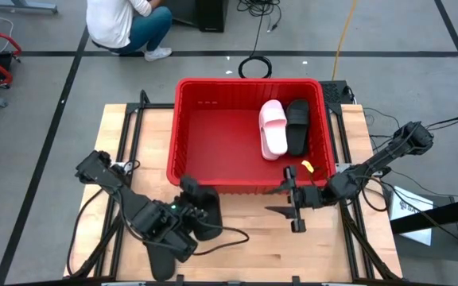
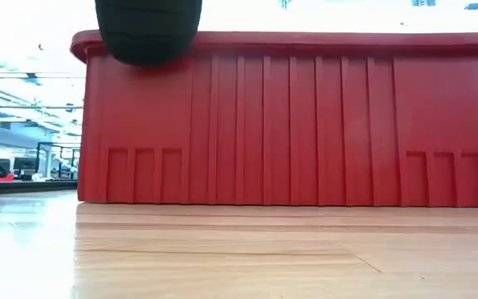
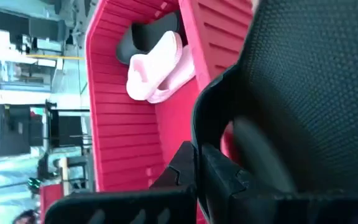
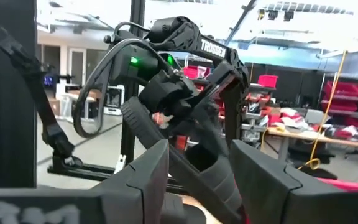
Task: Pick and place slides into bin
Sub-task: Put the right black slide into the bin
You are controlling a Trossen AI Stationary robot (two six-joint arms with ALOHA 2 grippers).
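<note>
A black slide (image 1: 209, 221) hangs in the air in front of the red bin's (image 1: 213, 131) near wall, with my left gripper (image 1: 189, 195) shut on it. In the low view its ribbed sole (image 2: 148, 29) hangs before the bin (image 2: 305, 124), high above the table. Inside the bin, at its right end, two pale pink slides (image 1: 273, 127), one resting on the other, lie beside another black slide (image 1: 297, 125). My right gripper (image 1: 289, 199) stands open and holds nothing, just outside the bin's near right corner. My left gripper holds the black slide (image 3: 303, 93) lifted clear of the table, its length slanting down, as the right wrist view (image 4: 197, 155) shows. The fingers (image 3: 222, 180) come at it from the table's near left side. The slide itself hides which part they grip.
The bin fills the middle and far part of the wooden table (image 1: 245, 254). A small yellow piece (image 1: 307, 167) lies by the bin's near right corner. A person (image 1: 126, 24) crouches on the floor beyond the table's far edge. Bare wood lies between the two arms.
</note>
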